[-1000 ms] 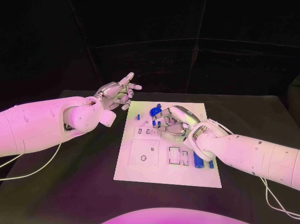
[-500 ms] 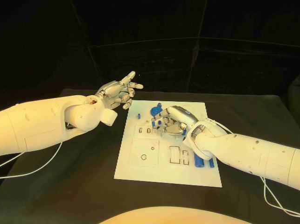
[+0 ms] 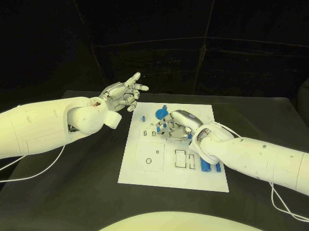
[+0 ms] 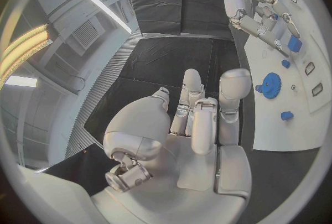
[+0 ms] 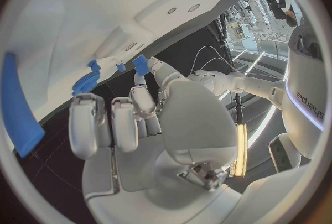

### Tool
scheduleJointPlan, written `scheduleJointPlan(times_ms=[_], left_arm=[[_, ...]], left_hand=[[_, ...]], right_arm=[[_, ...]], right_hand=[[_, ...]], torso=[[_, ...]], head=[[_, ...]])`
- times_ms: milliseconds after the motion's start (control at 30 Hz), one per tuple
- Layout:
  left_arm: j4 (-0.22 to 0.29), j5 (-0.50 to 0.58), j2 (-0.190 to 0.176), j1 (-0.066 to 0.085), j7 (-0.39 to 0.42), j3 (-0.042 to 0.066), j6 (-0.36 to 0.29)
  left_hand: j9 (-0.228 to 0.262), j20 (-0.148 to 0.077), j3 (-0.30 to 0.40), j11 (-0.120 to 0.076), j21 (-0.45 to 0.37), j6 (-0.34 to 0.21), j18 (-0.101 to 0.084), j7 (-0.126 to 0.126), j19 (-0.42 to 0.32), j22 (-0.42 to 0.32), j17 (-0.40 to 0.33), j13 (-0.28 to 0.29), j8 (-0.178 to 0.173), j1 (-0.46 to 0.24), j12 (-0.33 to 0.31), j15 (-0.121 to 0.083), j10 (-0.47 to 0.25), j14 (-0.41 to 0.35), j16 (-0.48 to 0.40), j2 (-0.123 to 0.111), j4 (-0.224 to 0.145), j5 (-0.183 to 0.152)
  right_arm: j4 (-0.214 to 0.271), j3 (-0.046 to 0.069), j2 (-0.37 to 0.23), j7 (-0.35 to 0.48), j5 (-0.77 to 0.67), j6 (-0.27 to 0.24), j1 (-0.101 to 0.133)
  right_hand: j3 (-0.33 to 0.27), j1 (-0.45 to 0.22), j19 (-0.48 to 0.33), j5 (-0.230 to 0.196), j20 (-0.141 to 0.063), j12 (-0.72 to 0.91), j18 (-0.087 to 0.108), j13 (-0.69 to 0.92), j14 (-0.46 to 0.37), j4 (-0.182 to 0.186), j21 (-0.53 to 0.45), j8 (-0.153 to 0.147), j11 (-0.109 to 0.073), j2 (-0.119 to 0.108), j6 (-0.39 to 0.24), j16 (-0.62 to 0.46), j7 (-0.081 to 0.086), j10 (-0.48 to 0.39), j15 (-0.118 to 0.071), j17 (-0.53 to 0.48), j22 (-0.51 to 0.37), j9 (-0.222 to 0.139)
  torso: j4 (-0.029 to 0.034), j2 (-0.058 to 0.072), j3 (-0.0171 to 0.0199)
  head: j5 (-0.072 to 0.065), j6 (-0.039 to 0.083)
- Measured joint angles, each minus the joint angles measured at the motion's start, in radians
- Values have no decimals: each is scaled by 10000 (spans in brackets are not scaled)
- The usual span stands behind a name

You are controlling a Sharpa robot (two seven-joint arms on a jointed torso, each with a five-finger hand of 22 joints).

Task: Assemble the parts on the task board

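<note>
Near the frame's centre the right hand [image 3: 174,126] bends over the task board [image 3: 149,173], apparently pinching a small blue part [image 5: 141,63] to seat it, while the left hand [image 3: 121,96] waits open-fingered, empty, at upper left.

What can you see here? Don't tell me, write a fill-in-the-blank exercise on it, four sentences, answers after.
1. The task board lies on a ___ table.
2. The robot hand over the board is the robot's ___ one.
3. The left robot hand, raised beside the board, holds ___.
4. The gear on the board is ___ in colour.
Missing words: black; right; nothing; blue.
</note>
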Motion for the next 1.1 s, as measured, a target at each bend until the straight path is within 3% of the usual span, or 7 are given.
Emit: scheduleJointPlan(times_ms=[1100], left_arm=[[51, -133, 23, 1, -73, 0, 36]], left_hand=[[7, 0, -5, 2, 0, -70, 0, 0, 0, -15, 0, -16, 0, 77, -34, 0, 2, 0, 0, 3, -75, 39]], right_arm=[[-77, 3, 229, -1240, -778, 621, 0]], right_hand=[[0, 43, -134, -7, 6, -164, 1, -133, 0, 0, -110, 1, 34, 43, 1, -126, 36, -108, 0, -2, -1, -3]], torso=[[1, 3, 2]], head=[[56, -117]])
